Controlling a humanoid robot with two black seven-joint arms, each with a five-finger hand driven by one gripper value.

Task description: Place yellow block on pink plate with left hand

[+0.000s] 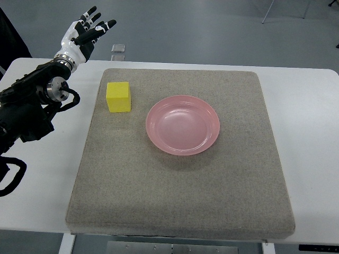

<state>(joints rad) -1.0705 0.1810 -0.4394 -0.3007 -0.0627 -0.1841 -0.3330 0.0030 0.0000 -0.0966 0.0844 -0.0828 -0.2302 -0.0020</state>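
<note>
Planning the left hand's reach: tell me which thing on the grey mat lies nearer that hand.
The yellow foam cube, at the grey felt mat's far-left corner, lies nearer the raised left hand. The round pink plastic plate sits mid-mat, farther right.

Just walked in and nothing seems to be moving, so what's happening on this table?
Nothing is being held yet. The robot's left hand is raised at the far left corner of the table, fingers spread and empty, away from the yellow block. The block sits untouched on the grey mat, just left of the empty pink plate. The right arm is not in view.
</note>
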